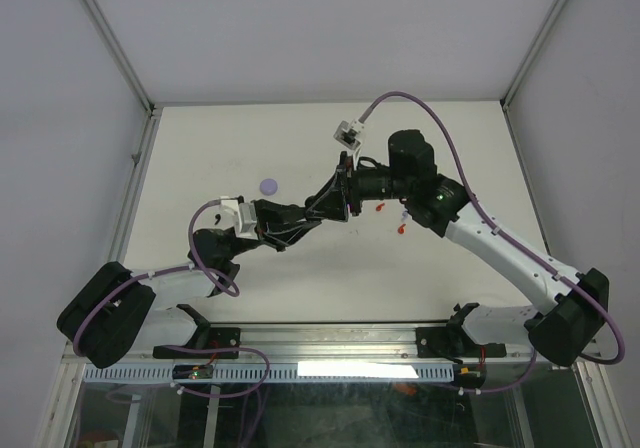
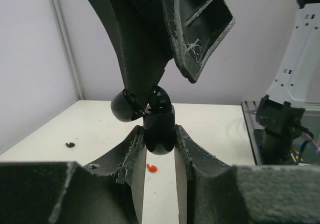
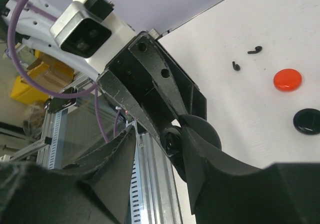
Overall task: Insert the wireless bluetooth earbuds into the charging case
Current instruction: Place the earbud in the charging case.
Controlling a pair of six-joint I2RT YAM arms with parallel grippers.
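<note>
From above, both arms reach to the middle of the white counter (image 1: 450,148), where the left gripper (image 1: 316,216) and the right gripper (image 1: 349,188) meet tip to tip, so whatever sits between them is hidden. A lilac round case (image 1: 268,185) lies well apart to the left, and a small red bit (image 1: 401,230) rests on the counter under the right arm. In the left wrist view, the left gripper is closed narrowly on a black charging case (image 2: 160,134), pinched upright between its two fingers above the counter. A glossy black earbud (image 2: 160,98) sits at the top of that case, seemingly in its opening, though the dark plastic makes the seating hard to judge. The right gripper comes down from above with its fingers spread apart. One fingertip touches a black rounded part (image 2: 125,106) just beside the earbud, and the other finger stands clear to the right. A red earbud (image 2: 151,168) lies on the counter below the case, and a stray black earbud (image 2: 70,144) lies far left. In the right wrist view, the right gripper fingers are parted around the held case, with the left gripper and its camera opposite. Off to the right on the counter are a red round case (image 3: 287,79), a black round case (image 3: 306,121) near it, a hooked black earbud (image 3: 255,50) and a smaller black earbud (image 3: 236,66).
</note>
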